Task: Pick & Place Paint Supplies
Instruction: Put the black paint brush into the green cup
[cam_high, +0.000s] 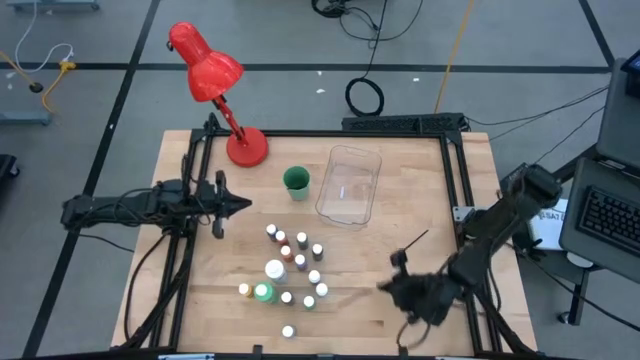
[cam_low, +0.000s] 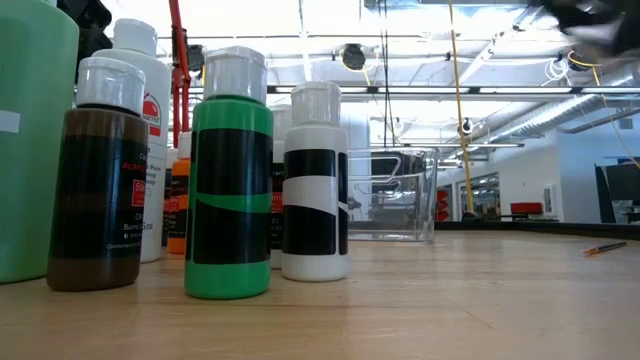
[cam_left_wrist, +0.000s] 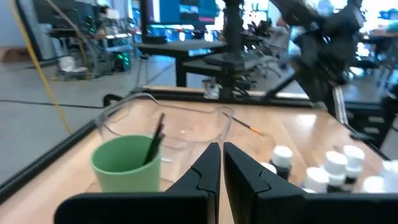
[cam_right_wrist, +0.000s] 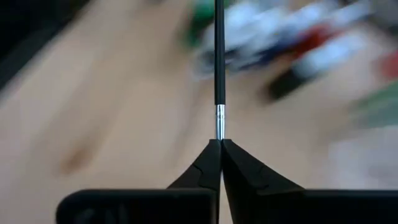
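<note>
My right claw (cam_right_wrist: 219, 144) is clamped on a thin dark-handled brush (cam_right_wrist: 219, 56), low over the worktop (cam_high: 360, 280), to the right of the paint bottles (cam_high: 290, 265). Beyond the bottles, my left claw (cam_left_wrist: 220, 151) is pressed together on nothing. Farther on stands the green cup (cam_high: 296, 181), a brush (cam_left_wrist: 154, 138) in it, beside the clear tray (cam_high: 350, 185).

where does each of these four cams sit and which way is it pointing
High view: overhead, straight down on the table; both arms show.
Low view: table-top height, level past the paint bottles; no gripper clearly visible.
Left wrist: on the left arm, past the shut left gripper to the green cup.
Right wrist: on the right arm; the right gripper pinches a brush.
Shared: the clear tray shows in the high, low and left wrist views.
</note>
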